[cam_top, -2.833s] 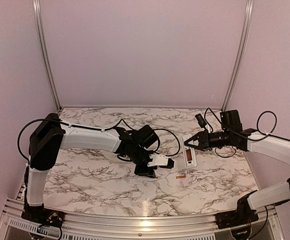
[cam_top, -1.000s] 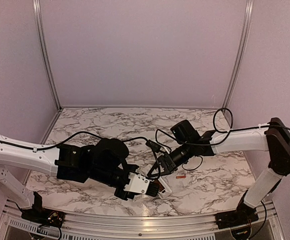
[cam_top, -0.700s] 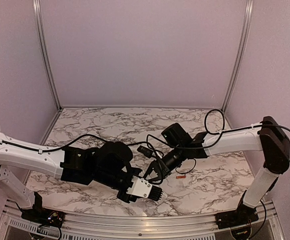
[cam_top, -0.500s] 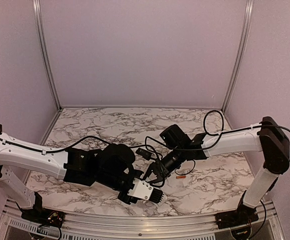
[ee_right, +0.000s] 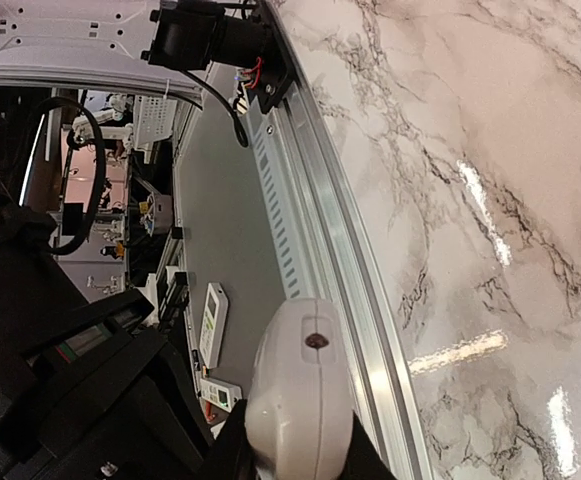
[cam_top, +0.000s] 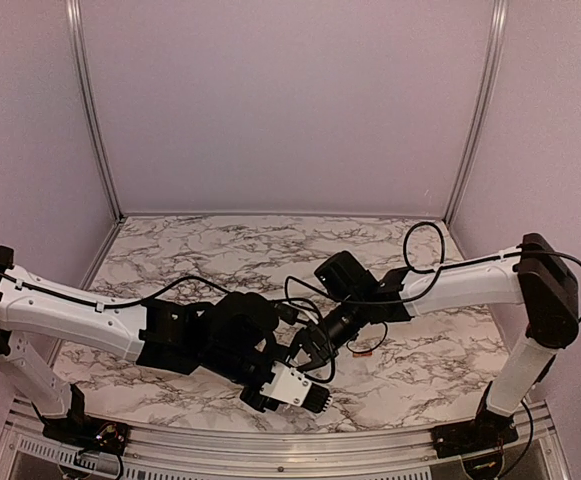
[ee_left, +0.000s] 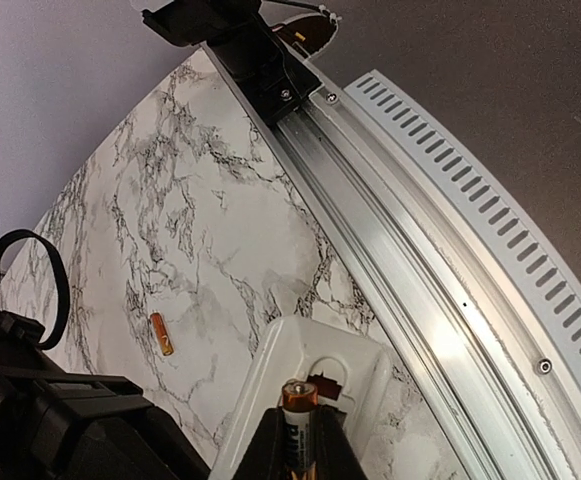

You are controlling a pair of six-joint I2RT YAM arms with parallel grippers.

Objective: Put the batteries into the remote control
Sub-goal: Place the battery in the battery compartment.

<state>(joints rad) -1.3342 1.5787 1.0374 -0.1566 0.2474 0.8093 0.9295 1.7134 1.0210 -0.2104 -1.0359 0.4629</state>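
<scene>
Loading: battery (ee_left: 298,398) at recess of remote control (ee_left: 315,350), both part-hidden
The battery's coppery tip and part of its dark body show, clamped in the closed left tool (ee_left: 298,450); right tool (ee_right: 295,455) pinches the remote control's end, fingertips cut off; second battery (ee_left: 160,334) lies loose on worktop (ee_left: 200,230)

One battery (ee_left: 298,398) is at the remote control's (ee_left: 355,365) recess, another battery (ee_left: 161,334) on the table (ee_left: 200,200).

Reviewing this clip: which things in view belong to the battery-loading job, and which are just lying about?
Job: remote control in the right gripper; battery in the left gripper; second battery on the marble table.
Lying about: small white devices on the grey floor beside the table.
</scene>
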